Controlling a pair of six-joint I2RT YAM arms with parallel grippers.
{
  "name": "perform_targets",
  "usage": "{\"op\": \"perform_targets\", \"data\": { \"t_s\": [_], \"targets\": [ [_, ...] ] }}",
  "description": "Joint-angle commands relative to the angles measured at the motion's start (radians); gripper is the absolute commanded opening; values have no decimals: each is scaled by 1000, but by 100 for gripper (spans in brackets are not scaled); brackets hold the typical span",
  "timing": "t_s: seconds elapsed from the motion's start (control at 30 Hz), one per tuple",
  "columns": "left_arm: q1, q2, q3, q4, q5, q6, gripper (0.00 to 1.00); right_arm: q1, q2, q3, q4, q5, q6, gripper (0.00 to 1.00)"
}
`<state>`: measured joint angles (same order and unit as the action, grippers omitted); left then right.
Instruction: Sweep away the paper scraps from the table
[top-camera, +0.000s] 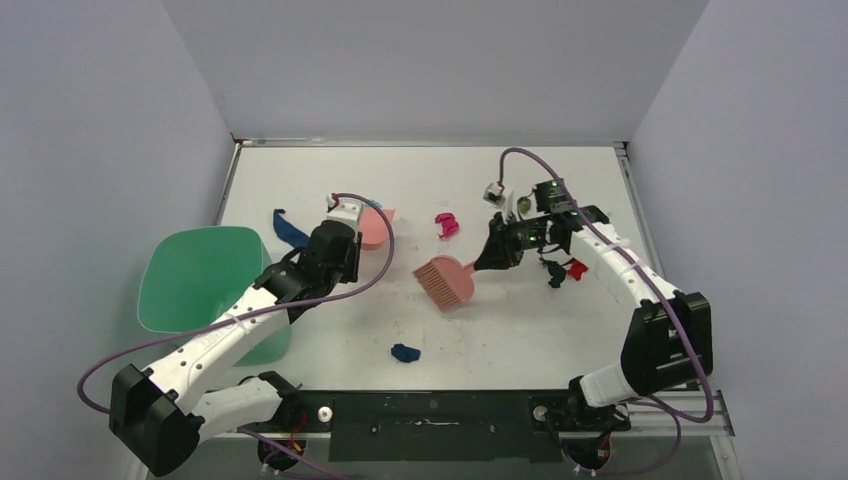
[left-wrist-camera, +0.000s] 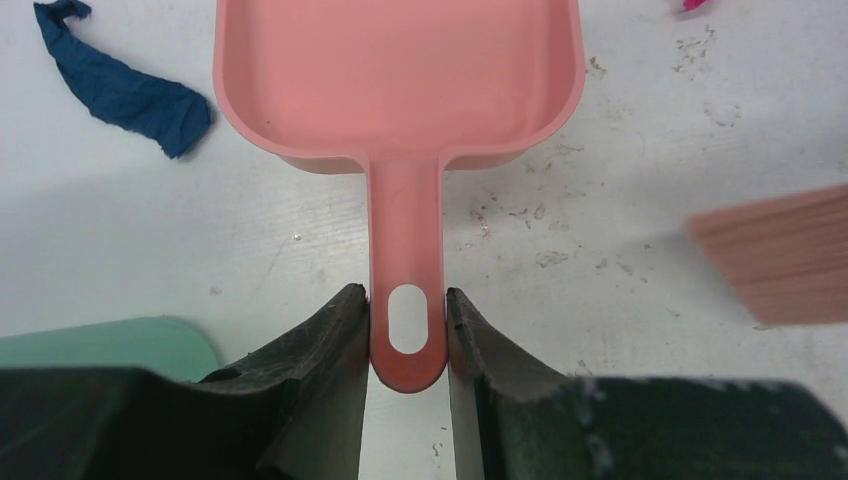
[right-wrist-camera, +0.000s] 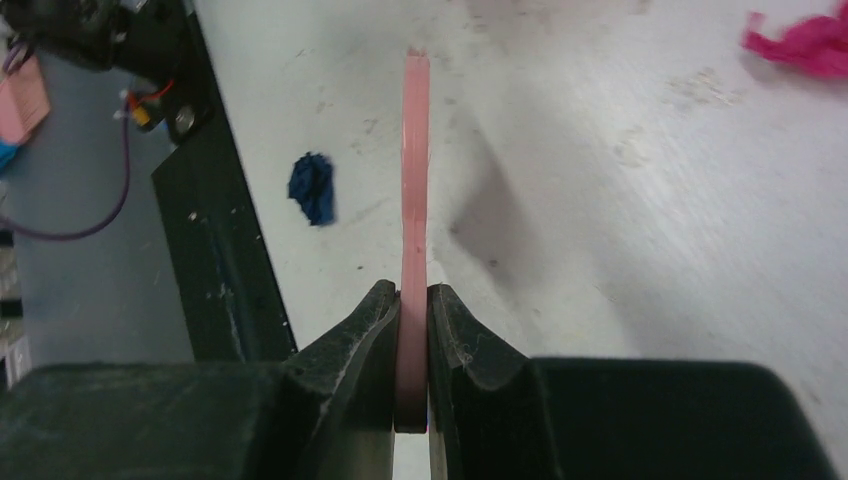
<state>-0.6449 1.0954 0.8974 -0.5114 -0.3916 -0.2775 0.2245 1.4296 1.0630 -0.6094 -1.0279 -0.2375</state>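
Left gripper (left-wrist-camera: 406, 325) is clamping the handle of the pink plastic dustpan (left-wrist-camera: 400, 70); right gripper (right-wrist-camera: 412, 305) is pinching the pink bristled hand brush (top-camera: 445, 282). Crumpled coloured paper scraps (top-camera: 447, 225) are lying scattered on the flat white table (top-camera: 540, 330).

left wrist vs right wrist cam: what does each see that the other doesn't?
Left wrist only: the pink dustpan, handle clamped in its jaws; a dark blue paper strip; a corner of the green bin.
Right wrist only: a dark blue wad; the black base plate.
Both: the white table; a magenta scrap; the pink brush, bristles in the left view, handle edge-on between jaws in the right.
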Motion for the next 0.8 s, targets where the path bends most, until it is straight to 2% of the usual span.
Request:
{"op": "perform_targets", "data": {
  "t_s": [0.0,0.13,0.3,0.33,0.43,0.53,0.67,0.77],
  "targets": [
    [16,-48,-42,126,-41,-8,0,195,108,140,-310,-84,-214,5],
    [34,-56,-55,144,-81,0,0,303,265,215,-422,-149,-240,5],
    [61,-93,-90,181,-100,18,0,389,496,381,-655,-254,-382,5],
    [62,-97,-94,184,-102,22,0,395,523,395,-649,-263,-371,5],
    [65,-99,-97,184,-104,23,0,393,560,382,-470,-215,-130,5],
    [65,-94,-97,183,-98,26,0,364,559,346,-360,-172,-15,5],
    [65,-89,-95,188,-101,29,0,267,493,284,-240,-86,118,5],
    [67,-79,-90,192,-100,35,0,163,434,248,-215,10,148,5]
  ]
}}
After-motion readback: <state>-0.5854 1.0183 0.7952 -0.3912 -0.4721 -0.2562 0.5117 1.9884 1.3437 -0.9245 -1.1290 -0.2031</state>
